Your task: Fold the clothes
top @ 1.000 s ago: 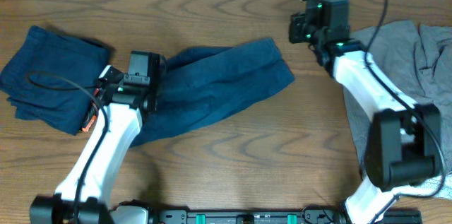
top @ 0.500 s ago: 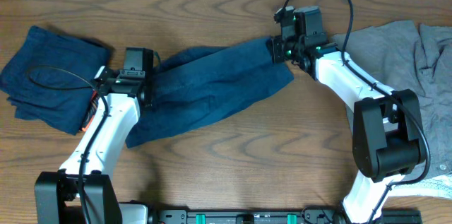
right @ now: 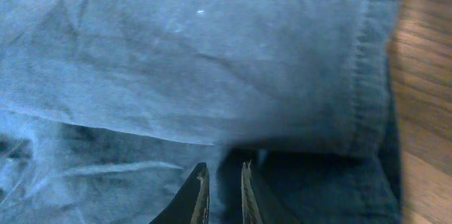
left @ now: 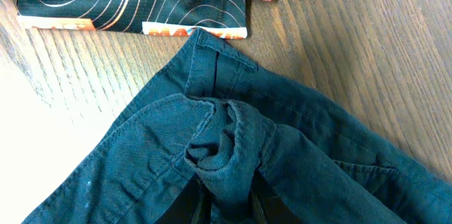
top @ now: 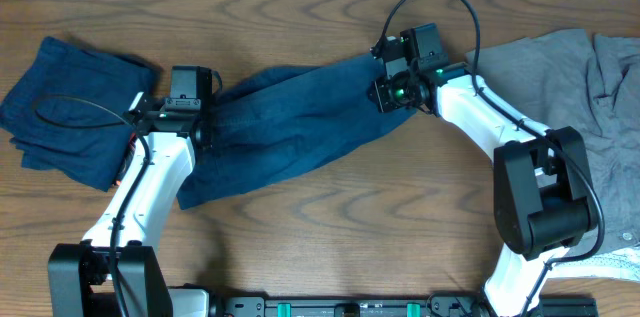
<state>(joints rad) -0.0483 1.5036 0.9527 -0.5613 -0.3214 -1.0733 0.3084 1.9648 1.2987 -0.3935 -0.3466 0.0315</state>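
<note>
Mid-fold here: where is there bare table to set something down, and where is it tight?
Widest bare patch: front centre of the table, between the left arm and right arm, below the stretched navy garment. A strip along the far edge is free too. Crowded: the folded navy garment fills the left end, grey garments the right.

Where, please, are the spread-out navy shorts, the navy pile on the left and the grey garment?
navy shorts (top: 300,127), overhead view, the middle of the cloth.
navy pile (top: 70,77), overhead view, its upper part.
grey garment (top: 560,72), overhead view, its left half.
</note>
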